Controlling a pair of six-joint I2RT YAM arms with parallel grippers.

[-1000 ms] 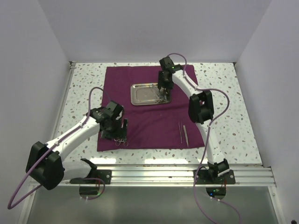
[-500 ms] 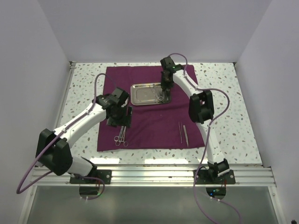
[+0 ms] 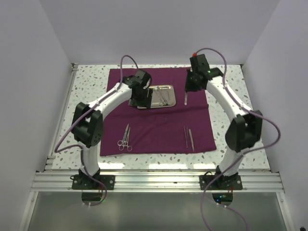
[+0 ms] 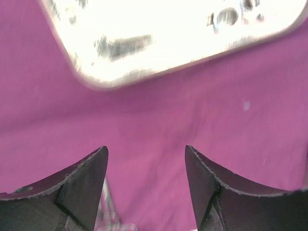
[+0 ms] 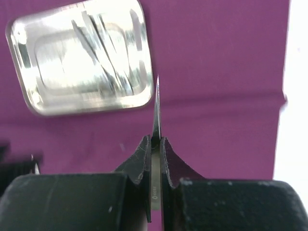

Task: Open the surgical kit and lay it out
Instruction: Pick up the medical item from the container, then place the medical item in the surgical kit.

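Top view: a dark maroon cloth wrap (image 3: 159, 125) lies spread on the speckled worktop (image 3: 231, 139). A small shiny rectangular steel tray (image 3: 169, 87) sits far-centre on it, with ring-handled forceps (image 3: 125, 138) and tweezers (image 3: 188, 136) near its front edge. Left wrist: the left tool (image 4: 144, 154) stands apart over the cloth. Right wrist: the right tool (image 5: 155, 144) is clamped on a thin silver instrument (image 5: 157, 103) beside the tray.
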